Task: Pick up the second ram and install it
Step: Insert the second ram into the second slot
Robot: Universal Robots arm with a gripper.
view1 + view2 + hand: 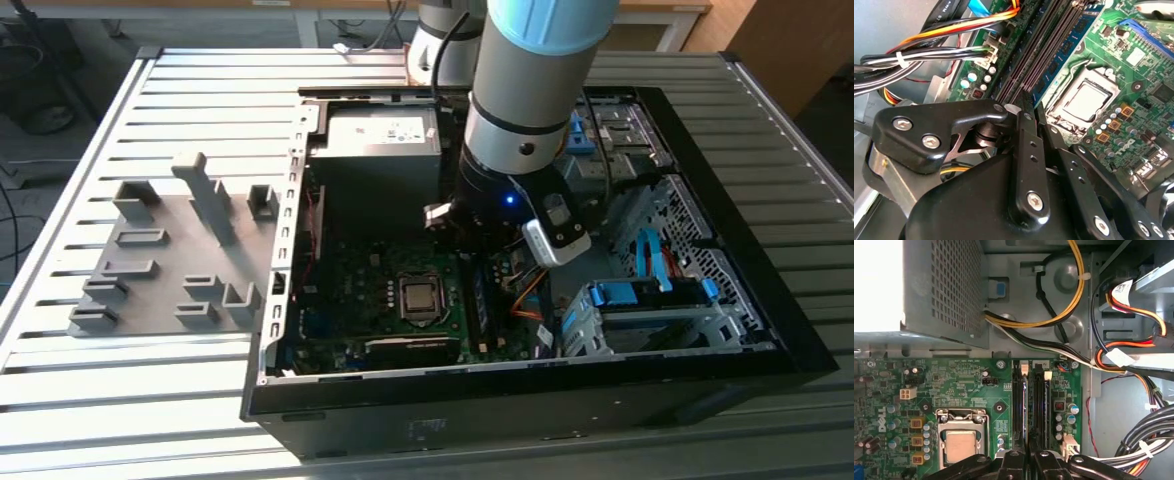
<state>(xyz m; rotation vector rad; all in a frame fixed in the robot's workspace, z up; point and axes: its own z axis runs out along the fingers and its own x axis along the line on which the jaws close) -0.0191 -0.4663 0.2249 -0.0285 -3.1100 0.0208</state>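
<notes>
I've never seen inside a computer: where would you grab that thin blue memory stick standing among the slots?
Probably by its two flat faces near the long top edge, coming straight down from above. The second ram stands on edge among the dark slots, so only its top looks free.

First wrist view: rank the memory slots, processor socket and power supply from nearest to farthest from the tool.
1. Memory slots, straight ahead of the tool.
2. Processor socket, off to one side on the board.
3. Power supply, beyond the board's far edge.
</notes>
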